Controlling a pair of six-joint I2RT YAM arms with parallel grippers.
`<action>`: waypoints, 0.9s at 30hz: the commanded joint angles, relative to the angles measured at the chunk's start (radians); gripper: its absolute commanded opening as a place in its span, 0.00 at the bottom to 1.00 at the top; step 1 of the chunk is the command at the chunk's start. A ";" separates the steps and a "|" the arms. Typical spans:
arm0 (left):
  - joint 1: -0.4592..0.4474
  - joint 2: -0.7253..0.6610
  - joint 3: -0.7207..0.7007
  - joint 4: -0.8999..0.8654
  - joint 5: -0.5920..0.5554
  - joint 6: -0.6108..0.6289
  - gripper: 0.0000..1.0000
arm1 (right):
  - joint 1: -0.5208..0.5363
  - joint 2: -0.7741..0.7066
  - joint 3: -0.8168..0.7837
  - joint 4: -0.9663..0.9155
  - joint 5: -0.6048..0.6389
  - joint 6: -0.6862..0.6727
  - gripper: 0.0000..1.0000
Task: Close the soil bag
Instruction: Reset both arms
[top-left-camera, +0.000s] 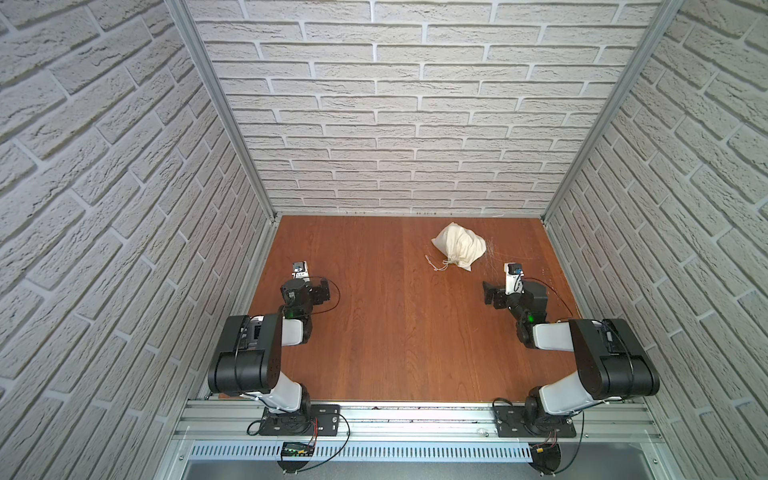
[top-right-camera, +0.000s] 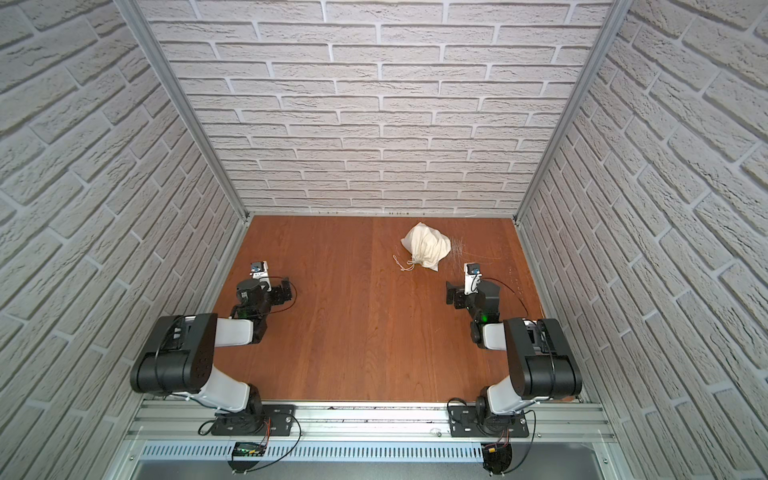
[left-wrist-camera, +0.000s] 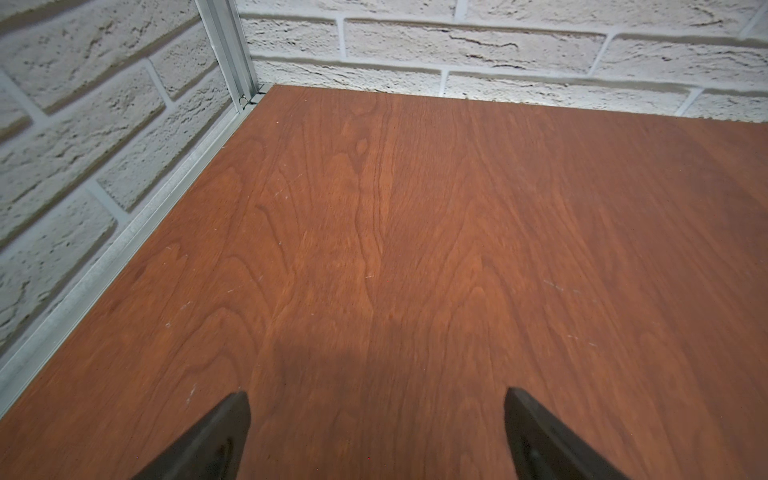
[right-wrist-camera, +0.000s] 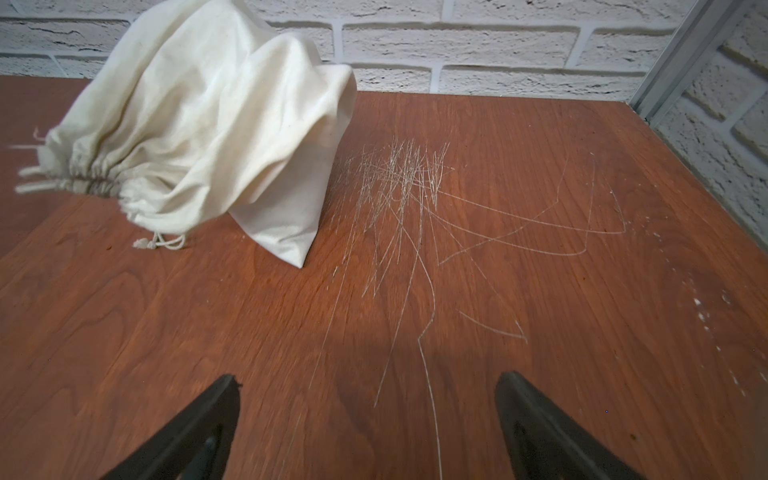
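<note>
The soil bag (top-left-camera: 459, 246) (top-right-camera: 426, 245), a cream cloth sack, lies on the wooden table (top-left-camera: 395, 332) near the back wall, right of centre. Its gathered hem (right-wrist-camera: 87, 176) faces front-left with a small dark gap. A thin cord with a knot (top-left-camera: 436, 266) trails on the wood. My right gripper (right-wrist-camera: 369, 376) hovers open over bare wood, in front of the bag (right-wrist-camera: 216, 137) and to its right, clear of it. Far from the bag, my left gripper (left-wrist-camera: 377, 392) hangs open and empty at the table's left side.
White brick walls and aluminium posts (top-left-camera: 224, 108) close in the table on three sides. A patch of pale scratches (right-wrist-camera: 399, 178) marks the wood just right of the bag. Both arm bases (top-left-camera: 291, 419) (top-left-camera: 536, 419) sit on the front rail.
</note>
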 joint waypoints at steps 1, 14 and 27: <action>-0.005 0.005 0.014 0.034 -0.013 -0.003 0.98 | -0.018 0.003 0.035 -0.039 0.028 0.040 0.99; -0.005 0.005 0.014 0.033 -0.012 -0.003 0.98 | -0.017 -0.004 0.026 -0.025 0.032 0.039 0.99; -0.006 0.005 0.016 0.032 -0.011 -0.002 0.98 | -0.017 -0.004 0.026 -0.026 0.031 0.040 0.99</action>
